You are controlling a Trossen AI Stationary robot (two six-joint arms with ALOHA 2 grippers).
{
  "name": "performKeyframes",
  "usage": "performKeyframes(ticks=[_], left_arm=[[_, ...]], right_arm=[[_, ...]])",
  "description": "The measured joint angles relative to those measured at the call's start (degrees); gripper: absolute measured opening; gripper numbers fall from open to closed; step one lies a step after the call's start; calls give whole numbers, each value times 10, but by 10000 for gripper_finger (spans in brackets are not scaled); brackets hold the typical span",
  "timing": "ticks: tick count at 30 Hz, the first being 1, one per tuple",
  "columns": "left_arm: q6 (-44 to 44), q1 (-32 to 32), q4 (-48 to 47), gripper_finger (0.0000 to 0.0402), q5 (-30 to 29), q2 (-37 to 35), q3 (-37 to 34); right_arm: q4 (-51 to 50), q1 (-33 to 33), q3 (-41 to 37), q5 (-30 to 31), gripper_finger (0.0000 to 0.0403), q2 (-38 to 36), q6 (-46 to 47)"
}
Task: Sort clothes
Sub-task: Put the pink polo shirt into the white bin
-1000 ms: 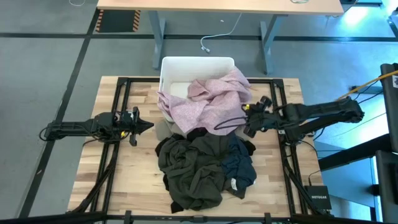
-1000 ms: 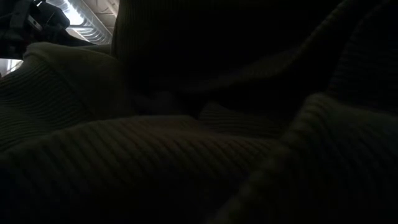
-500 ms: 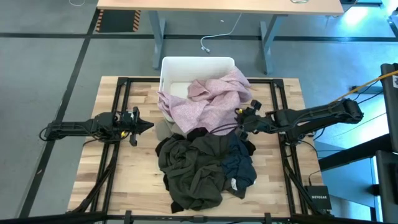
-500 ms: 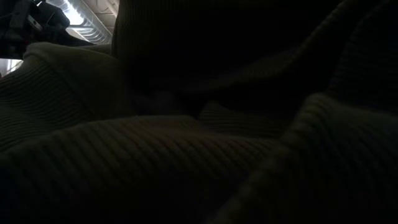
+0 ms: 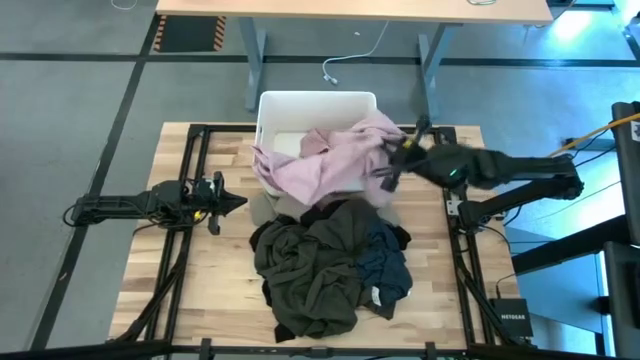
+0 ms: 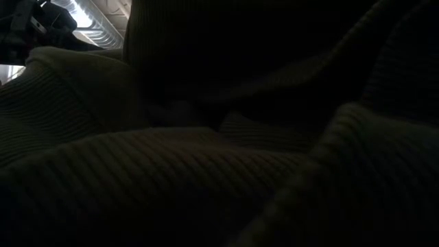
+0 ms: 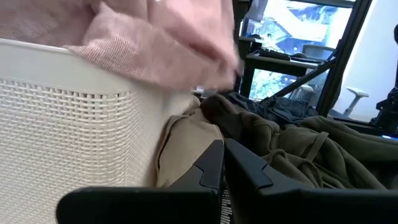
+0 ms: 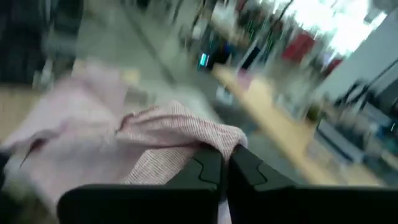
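A pale pink shirt [image 5: 325,160] lies draped over the near rim of the white bin [image 5: 300,103]. My right gripper [image 5: 387,168] hovers at the shirt's right side, shut on its fabric [image 8: 186,134]. On the table in front of the bin lies a heap of clothes: an olive-green piece [image 5: 310,265], a navy one [image 5: 385,262] and a black one [image 5: 318,212]. A beige piece [image 7: 180,146] leans against the bin's wall. My left gripper [image 5: 236,203] is shut on nothing, left of the bin. Dark ribbed fabric [image 6: 206,171] fills the low view. My right gripper pinches a bunched fold of the pink shirt [image 8: 214,142] between its two fingers, at the shirt's right side. The fingers come from the table's right, slanting down. The held part is raised, and the rest of the shirt lies over the bin's rim and inside it.
Black frame rails [image 5: 195,150] run along the table's left and right sides. A desk [image 5: 350,10] stands beyond the far edge. Bare wood [image 5: 190,280] shows on the near left of the table.
My right gripper has gone toward the pink shirt and shut on it, then risen and moved toward the far edge. The shirt's right part has been drawn up and toward the far edge. The part in the bin has stayed.
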Motion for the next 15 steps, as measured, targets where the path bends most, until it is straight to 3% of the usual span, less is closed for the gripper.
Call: performKeyframes(ticks=[3, 7, 11, 15], left_arm=[[0, 0, 0, 8, 0, 0, 0], [0, 0, 0, 8, 0, 0, 0], [0, 0, 0, 8, 0, 0, 0], [0, 0, 0, 8, 0, 0, 0]], right_arm=[[77, -41, 63, -50, 18, 18, -62], [163, -121, 138, -165, 7, 69, -96], [172, -193, 209, -277, 11, 144, -67], [161, -228, 253, -348, 13, 220, -34]])
